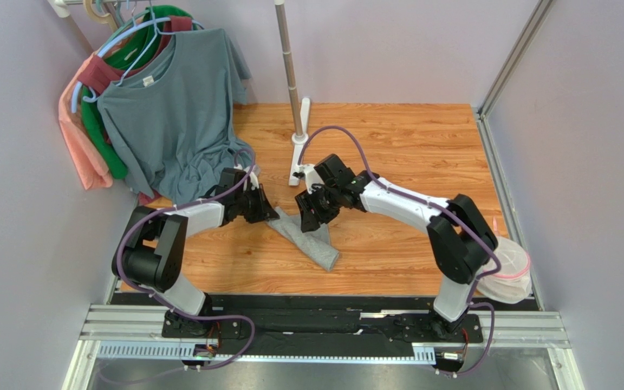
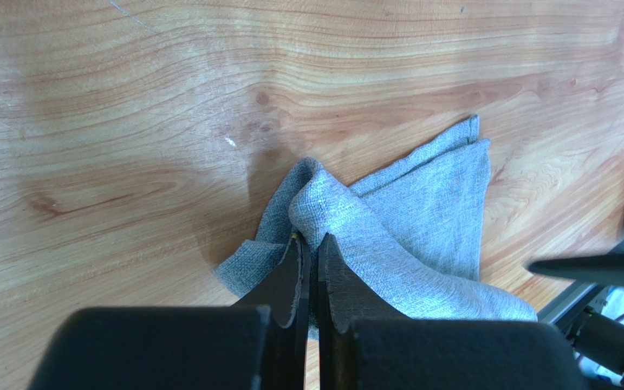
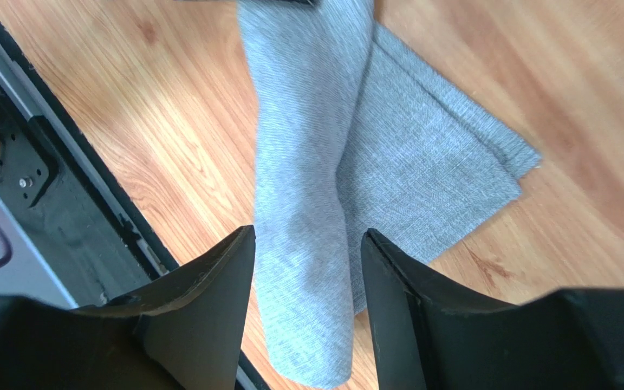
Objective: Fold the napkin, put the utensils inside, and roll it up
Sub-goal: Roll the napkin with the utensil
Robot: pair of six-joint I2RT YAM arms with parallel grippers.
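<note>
Pinching a raised ridge of the napkin (image 2: 421,211), the left end effector (image 2: 309,240) has its two fingers pressed together on the cloth, and the grey fabric peaks just ahead of the tips.

From above, the napkin (image 1: 307,236) lies on the wooden bench (image 1: 405,138) near the middle, between the two arms. It is bunched into a narrow, elongated shape. Its long axis runs on a diagonal, from the left end effector (image 1: 268,213) at the upper left down to a blunt end at the lower right, nearer the arm bases.

The right end effector (image 1: 311,213) sits over the same cloth, just beside the left one. In its own wrist view its fingers are spread wide. The right end effector (image 3: 307,236) straddles a long strip of the napkin (image 3: 421,162) that runs lengthwise from the top of that view down between the fingers. Whether the fingers touch the strip I cannot tell. Beneath the strip a flatter, doubled part of the cloth lies on the wood, one corner pointing right.

A blue-grey T-shirt (image 1: 173,106) hangs at the far left corner, and a pole stand (image 1: 291,73) rises at the back.
</note>
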